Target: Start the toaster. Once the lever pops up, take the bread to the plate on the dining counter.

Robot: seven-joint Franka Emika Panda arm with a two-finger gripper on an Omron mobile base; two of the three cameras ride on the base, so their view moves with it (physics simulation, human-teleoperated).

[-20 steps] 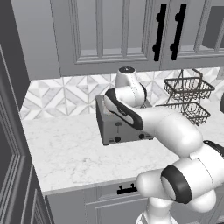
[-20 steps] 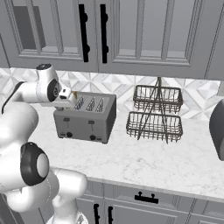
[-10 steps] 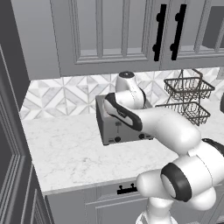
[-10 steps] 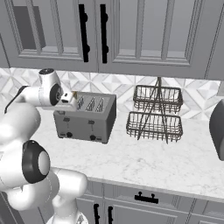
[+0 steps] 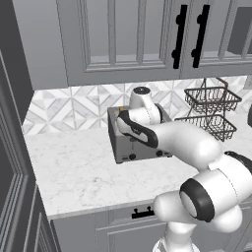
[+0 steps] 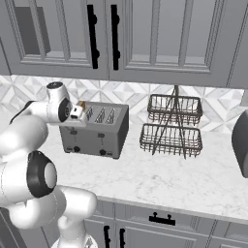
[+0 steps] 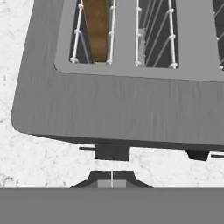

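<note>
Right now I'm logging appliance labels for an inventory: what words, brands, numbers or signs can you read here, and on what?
None: no readable text in any view.
The toaster has a plain grey front with dark levers and small black knobs, unmarked.
The cabinet doors and wire basket rack carry no lettering.

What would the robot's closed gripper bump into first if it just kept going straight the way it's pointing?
Most likely the dark slider lever on the toaster front. In the hand view the shut gripper sits directly in line with it, apparently just short of it. Past the lever lies the marble counter. How far apart they are is unclear.
</note>
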